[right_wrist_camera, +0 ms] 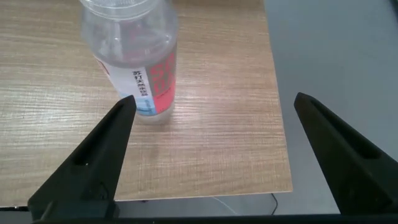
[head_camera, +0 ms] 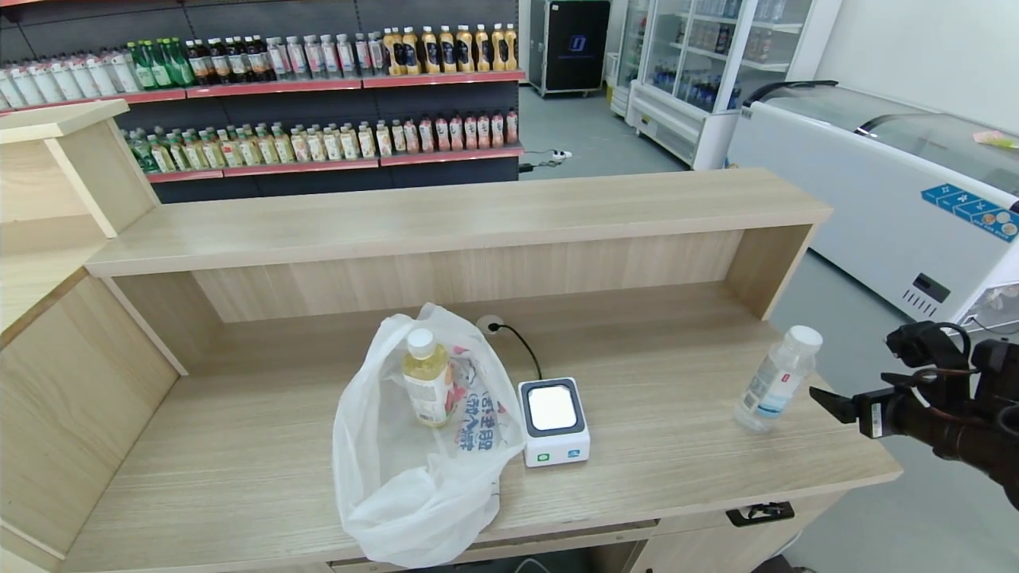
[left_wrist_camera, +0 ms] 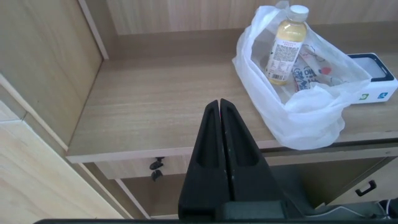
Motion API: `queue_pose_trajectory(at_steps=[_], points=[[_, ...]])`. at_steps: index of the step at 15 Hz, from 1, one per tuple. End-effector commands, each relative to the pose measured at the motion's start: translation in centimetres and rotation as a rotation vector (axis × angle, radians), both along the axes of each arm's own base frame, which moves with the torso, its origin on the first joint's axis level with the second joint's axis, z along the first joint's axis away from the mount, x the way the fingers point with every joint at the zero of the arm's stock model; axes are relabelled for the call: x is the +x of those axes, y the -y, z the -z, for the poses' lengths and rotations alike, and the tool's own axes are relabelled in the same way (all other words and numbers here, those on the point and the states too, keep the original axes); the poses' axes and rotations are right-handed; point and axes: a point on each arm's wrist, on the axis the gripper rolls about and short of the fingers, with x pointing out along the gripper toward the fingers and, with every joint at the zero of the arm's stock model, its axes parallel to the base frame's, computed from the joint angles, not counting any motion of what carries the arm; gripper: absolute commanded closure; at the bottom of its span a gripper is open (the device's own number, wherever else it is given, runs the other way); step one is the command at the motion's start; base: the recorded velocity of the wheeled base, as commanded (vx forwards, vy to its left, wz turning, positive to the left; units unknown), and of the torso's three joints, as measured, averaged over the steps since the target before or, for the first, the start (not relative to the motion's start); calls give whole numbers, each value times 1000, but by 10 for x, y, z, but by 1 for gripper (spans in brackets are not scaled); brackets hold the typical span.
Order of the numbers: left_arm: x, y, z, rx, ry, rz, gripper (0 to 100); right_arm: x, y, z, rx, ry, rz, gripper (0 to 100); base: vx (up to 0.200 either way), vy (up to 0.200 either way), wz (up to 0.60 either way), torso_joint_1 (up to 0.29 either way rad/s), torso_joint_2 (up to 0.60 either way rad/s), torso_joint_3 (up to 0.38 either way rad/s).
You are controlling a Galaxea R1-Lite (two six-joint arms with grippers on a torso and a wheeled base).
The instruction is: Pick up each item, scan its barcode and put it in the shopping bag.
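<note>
A clear water bottle (head_camera: 776,380) with a white cap and a red and blue label stands upright near the counter's right edge. My right gripper (head_camera: 852,368) hovers just to its right, off the counter, open and holding nothing. In the right wrist view the water bottle (right_wrist_camera: 140,62) stands just beyond one finger (right_wrist_camera: 106,149) of the right gripper (right_wrist_camera: 214,112), not between the two. The white shopping bag (head_camera: 414,454) lies open with a yellow drink bottle (head_camera: 426,386) upright inside. A white barcode scanner (head_camera: 555,418) sits beside it. My left gripper (left_wrist_camera: 220,109) is shut and empty, before the counter's front edge.
The wooden counter (head_camera: 677,446) has a raised back ledge (head_camera: 446,215) and a side wall on the left. The scanner's cable (head_camera: 521,344) runs to a hole at the back. A drawer handle (head_camera: 760,513) sticks out under the front edge. Freezers stand to the right.
</note>
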Motion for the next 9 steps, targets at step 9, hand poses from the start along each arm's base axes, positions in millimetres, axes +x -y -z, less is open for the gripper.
queue_pose_trajectory(at_steps=[9], points=[[0,0,0,0,0,-1,100,26,-21,34,-10,38,-91,0,0,0,0,0,0,0]])
